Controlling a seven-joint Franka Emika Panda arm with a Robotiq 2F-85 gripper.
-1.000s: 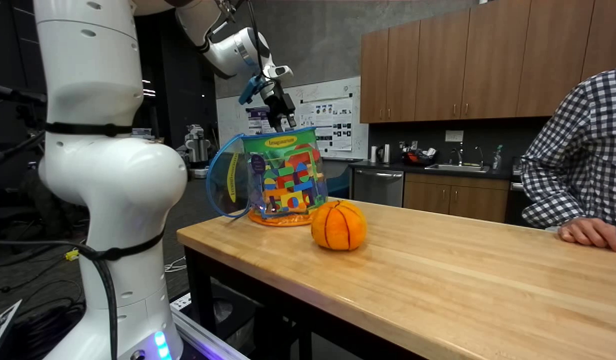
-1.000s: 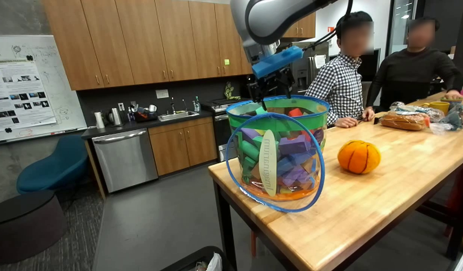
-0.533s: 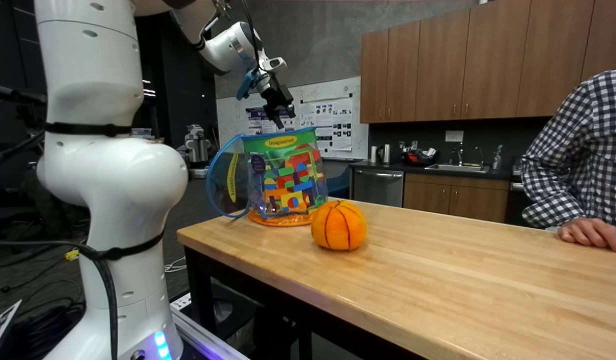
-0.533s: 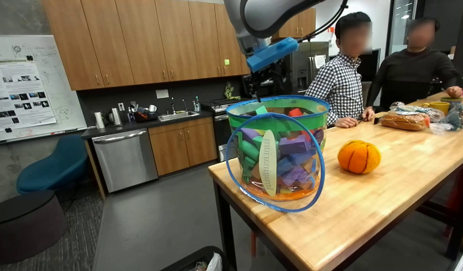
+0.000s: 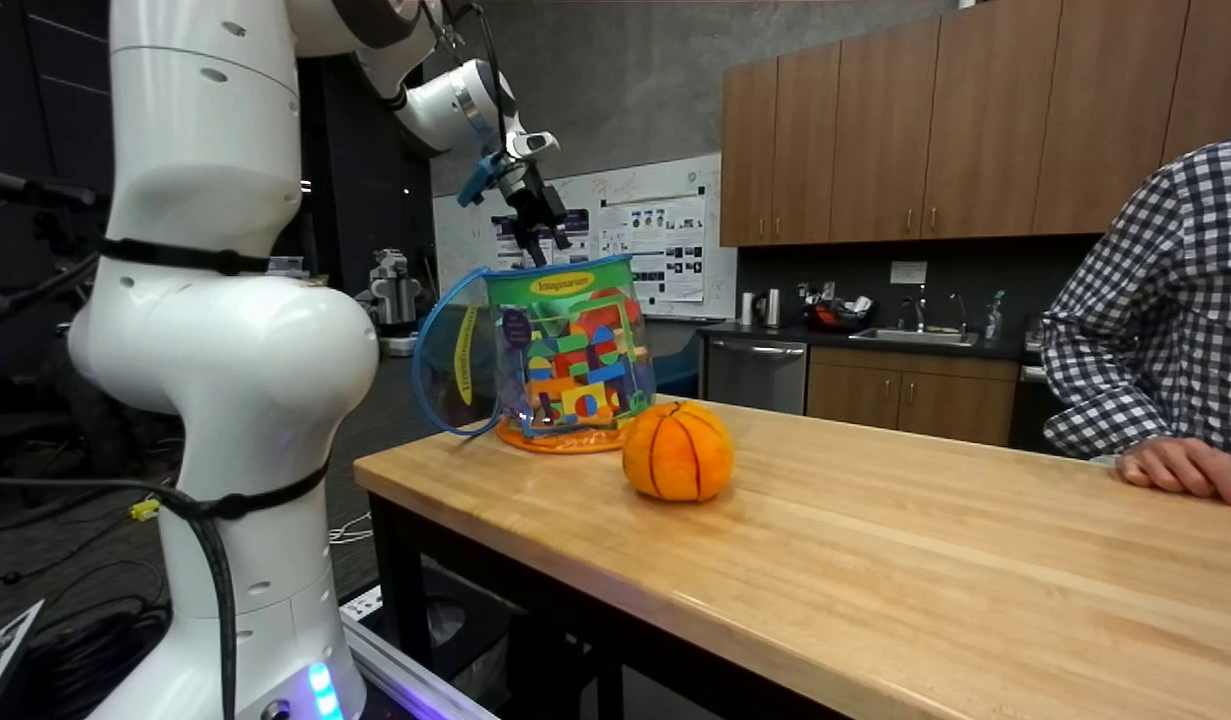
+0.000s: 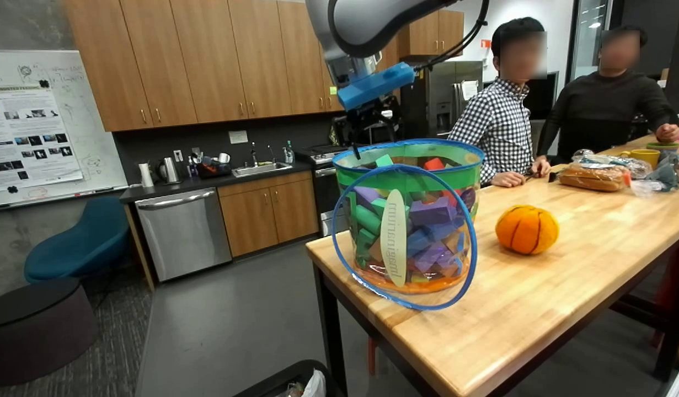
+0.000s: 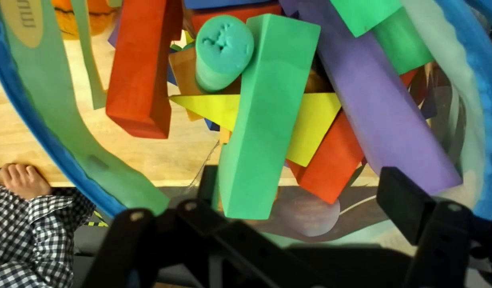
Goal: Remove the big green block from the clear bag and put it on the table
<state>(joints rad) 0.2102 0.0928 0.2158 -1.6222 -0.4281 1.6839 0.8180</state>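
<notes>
The clear bag (image 6: 354, 179) stands upright and open on the table (image 6: 543, 286), full of coloured blocks; it also shows in an exterior view (image 5: 565, 290) and its rim in the wrist view (image 7: 479, 80). A long bright green block (image 7: 269, 112) lies on top of the pile inside; a green corner (image 6: 383, 160) shows over the rim. My gripper (image 6: 377, 144) is open and empty over the bag's mouth, its fingertips near rim height. In the wrist view the gripper (image 7: 305, 196) spans wide, and the green block's near end appears beside the left finger.
In the bag, a teal cylinder (image 7: 224, 48), a purple block (image 7: 377, 96), a red block (image 7: 140, 68) and a yellow block (image 7: 315, 120) surround the green one. An orange pumpkin (image 5: 677, 452) sits beside the bag. A person's hand (image 5: 1180, 466) rests on the table; wrapped bread (image 6: 595, 175) lies farther back.
My gripper has risen a little, then moved left across the bag's mouth in both exterior views and come down again. It stays open. Bag and pumpkin have not moved.
</notes>
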